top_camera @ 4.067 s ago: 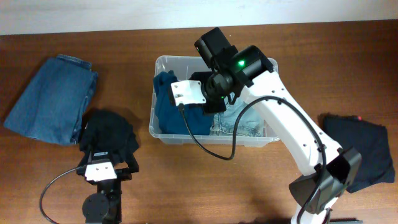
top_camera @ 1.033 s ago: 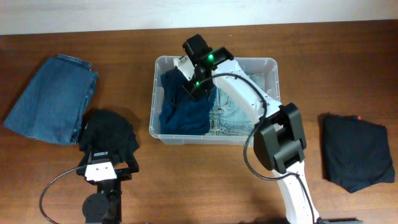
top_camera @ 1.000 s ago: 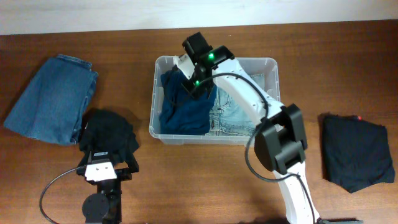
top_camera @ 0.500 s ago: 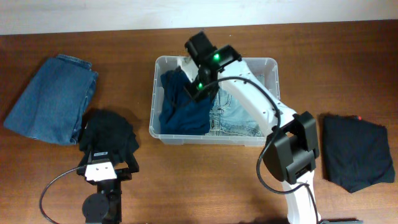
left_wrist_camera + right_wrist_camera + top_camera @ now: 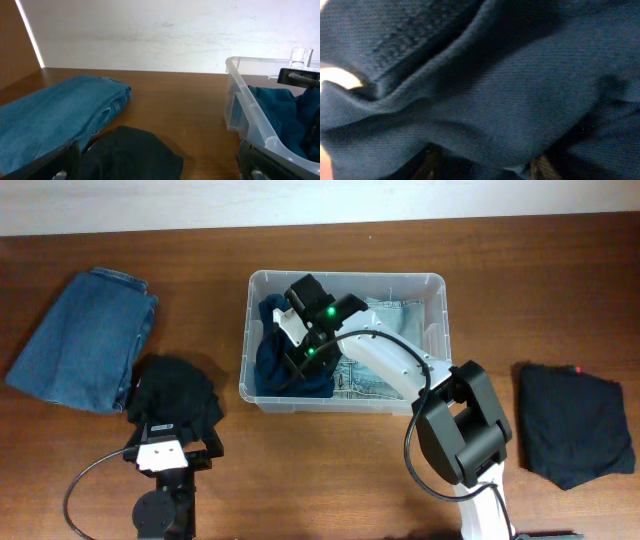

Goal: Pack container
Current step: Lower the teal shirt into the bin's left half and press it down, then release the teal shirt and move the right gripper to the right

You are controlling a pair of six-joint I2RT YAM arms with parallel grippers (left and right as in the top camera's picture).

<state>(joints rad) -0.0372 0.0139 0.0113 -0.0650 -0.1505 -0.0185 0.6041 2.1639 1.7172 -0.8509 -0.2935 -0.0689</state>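
The right end effector (image 5: pixel 296 364) is pressed into dark blue cloth (image 5: pixel 264 358) at the container's (image 5: pixel 440 330) left; whether it grips, I cannot tell. The left end effector (image 5: pixel 157 152) is held with fingers apart above the desk (image 5: pixel 330 475)

The overhead view looks straight down on the whole counter (image 5: pixel 560 290). The left wrist view sits low, facing level across it toward a pale wall (image 5: pixel 150 30). Both show the folded jeans (image 5: pixel 85 340) and the container (image 5: pixel 400 275). The right wrist view is pressed close against dark blue cloth (image 5: pixel 485 100), which fills it.

Dark teal garment (image 5: pixel 268 365), seemingly plain.
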